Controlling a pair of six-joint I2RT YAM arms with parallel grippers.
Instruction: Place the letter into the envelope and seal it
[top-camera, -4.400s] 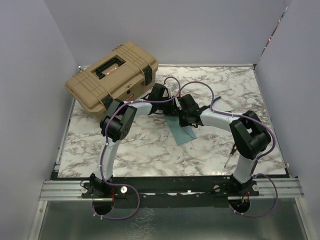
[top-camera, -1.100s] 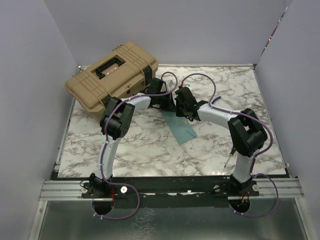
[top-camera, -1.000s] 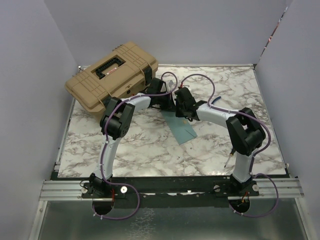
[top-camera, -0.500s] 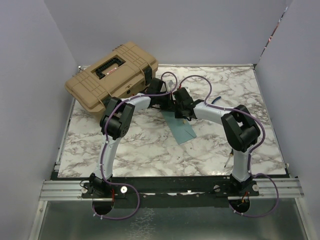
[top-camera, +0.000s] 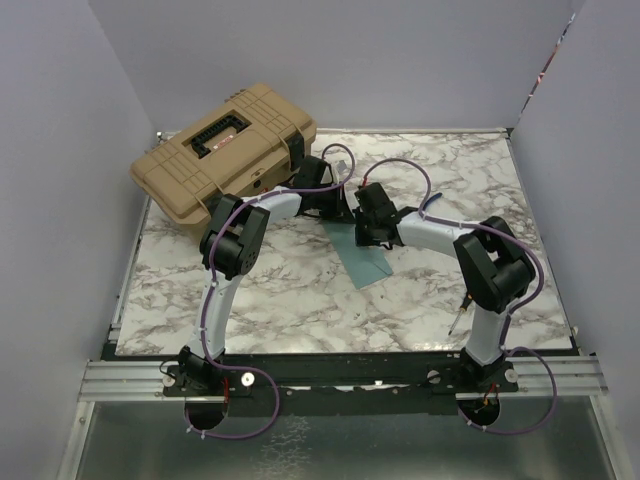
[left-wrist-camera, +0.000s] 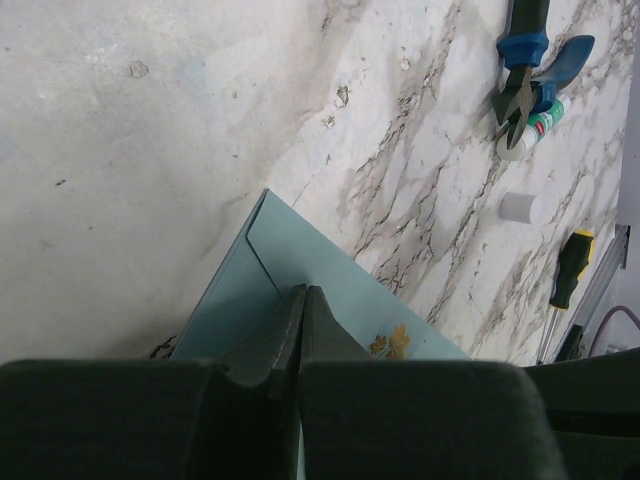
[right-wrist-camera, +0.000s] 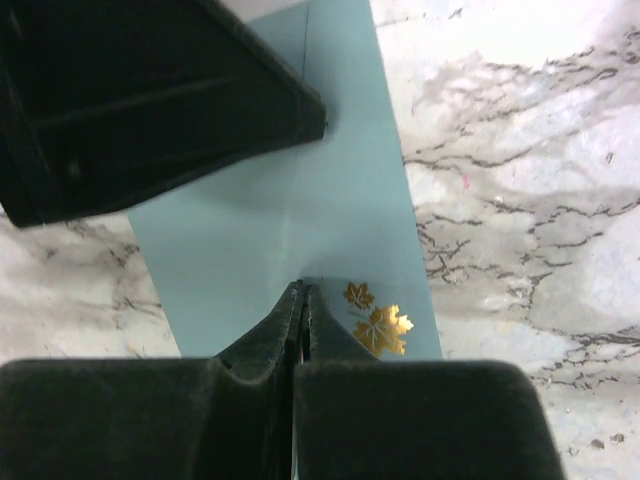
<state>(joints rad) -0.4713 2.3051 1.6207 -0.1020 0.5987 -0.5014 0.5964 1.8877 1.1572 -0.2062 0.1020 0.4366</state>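
Left pincer (left-wrist-camera: 298, 293) and right pincer (right-wrist-camera: 301, 291) — each closed, tip over the flat teal envelope (right-wrist-camera: 340, 200) — close together.

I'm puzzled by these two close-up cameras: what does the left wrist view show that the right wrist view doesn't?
Only the left wrist view: blue pliers, a small white cylinder and a screwdriver. Only the right wrist view: the left end effector over the envelope. Both: that teal envelope with gold leaves, the marble table, and shut black fingers in front.
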